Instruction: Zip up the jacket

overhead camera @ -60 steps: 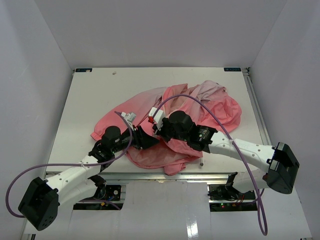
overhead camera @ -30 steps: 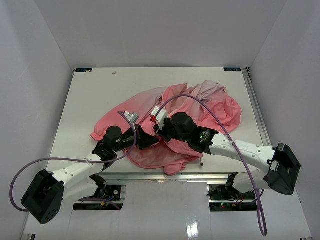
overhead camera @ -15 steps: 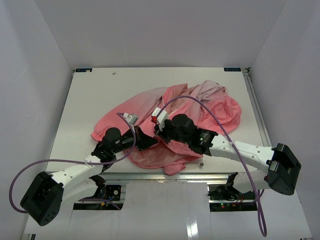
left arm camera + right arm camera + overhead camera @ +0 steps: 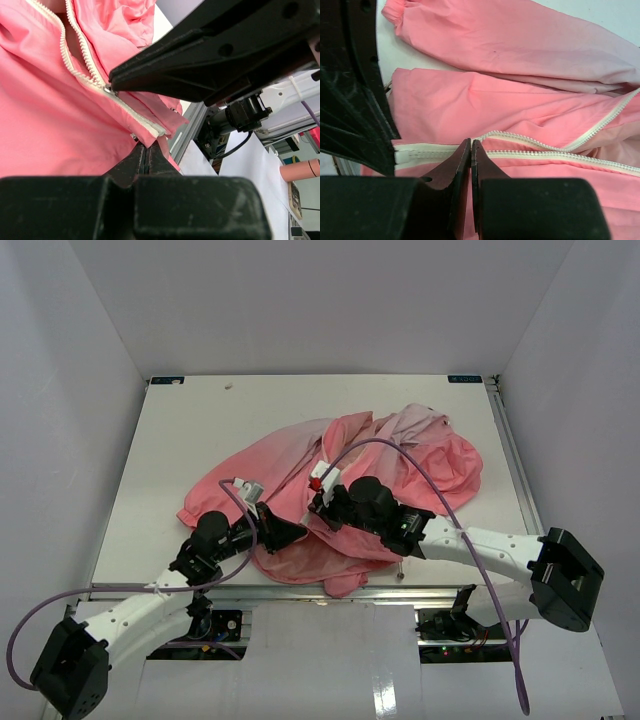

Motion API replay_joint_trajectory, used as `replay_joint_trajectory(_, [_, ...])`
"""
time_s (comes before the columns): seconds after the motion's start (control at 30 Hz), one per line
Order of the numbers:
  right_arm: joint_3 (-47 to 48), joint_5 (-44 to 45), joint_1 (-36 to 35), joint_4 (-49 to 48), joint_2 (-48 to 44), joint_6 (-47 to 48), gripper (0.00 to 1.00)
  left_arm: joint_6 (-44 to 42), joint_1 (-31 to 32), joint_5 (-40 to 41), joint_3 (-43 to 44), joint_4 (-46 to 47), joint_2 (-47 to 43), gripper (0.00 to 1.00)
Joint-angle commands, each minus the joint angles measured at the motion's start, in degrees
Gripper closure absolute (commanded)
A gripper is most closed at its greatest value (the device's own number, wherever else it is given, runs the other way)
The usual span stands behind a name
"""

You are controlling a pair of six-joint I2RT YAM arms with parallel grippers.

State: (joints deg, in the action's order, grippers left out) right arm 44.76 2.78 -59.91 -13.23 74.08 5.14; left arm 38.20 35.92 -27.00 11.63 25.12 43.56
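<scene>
crumpled salmon-pink thin-fabric jacket (image 4: pixel 420 465) sprawled mid-table on the white tabletop (image 4: pixel 190 430), left gripper (image 4: pixel 147 150) pinched tight on its hem, right gripper (image 4: pixel 471 147) clamped on the white zipper (image 4: pixel 425 152), purple cable (image 4: pixel 385 440) looping over the fabric

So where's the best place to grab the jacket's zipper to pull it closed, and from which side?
Pinch the slider, where the two tooth rows merge, coming down across the zipper line. The open V spreads away from there, and the left tool pins the jacket by the closed bottom end, so a pull should close it.
</scene>
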Motion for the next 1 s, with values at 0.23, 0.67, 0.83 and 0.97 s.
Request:
replay_joint_trajectory(0.23, [0.23, 5.69, 9.66, -4.78, 1.62, 0.26, 0.92, -1.34, 0.03, -0.14, -0.10, -3.56, -7.40, 1.00])
replay_joint_trajectory(0.67, [9.92, 1.17, 28.05, -7.48, 11.60, 3.29, 0.92, -2.50, 0.03, 0.00, 2.23, -11.03, -16.93, 1.00])
replay_joint_trajectory(0.83, [13.20, -0.23, 34.47, -11.61, 17.09, 3.13, 0.92, -2.69, 0.03, 2.16, 3.27, -14.29, -19.61, 1.00])
replay_joint_trajectory(0.97, [17.38, -1.23, 40.28, -13.52, 22.34, 2.44, 0.92, -2.66, 0.03, 4.28, 4.64, -17.02, -22.42, 1.00])
